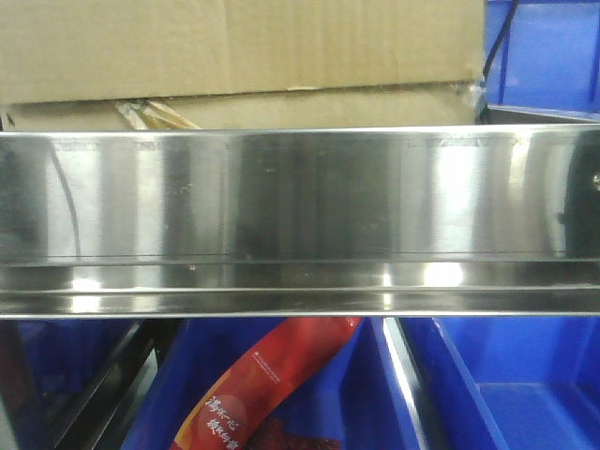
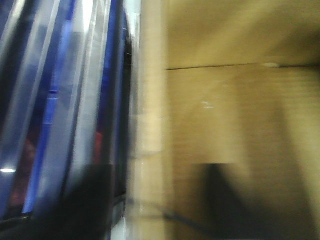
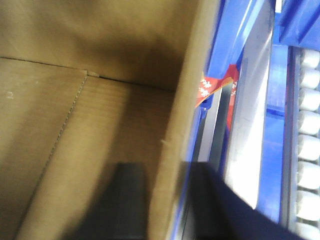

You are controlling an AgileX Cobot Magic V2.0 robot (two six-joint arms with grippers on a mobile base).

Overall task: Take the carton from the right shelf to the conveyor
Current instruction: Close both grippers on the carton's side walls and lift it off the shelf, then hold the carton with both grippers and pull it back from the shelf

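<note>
The brown carton sits at the top of the front view, above a steel rail. In the left wrist view, which is blurred, my left gripper straddles a side wall of the carton, with one dark finger outside and one inside. In the right wrist view my right gripper straddles the opposite wall of the carton, with one finger inside and one outside. Both look shut on the wall. White conveyor rollers run along the right edge of the right wrist view.
A wide stainless steel rail crosses the front view. Below it are blue bins and a red packet. Another blue bin stands at the top right. Blue bin edges and a red packet lie beside the carton.
</note>
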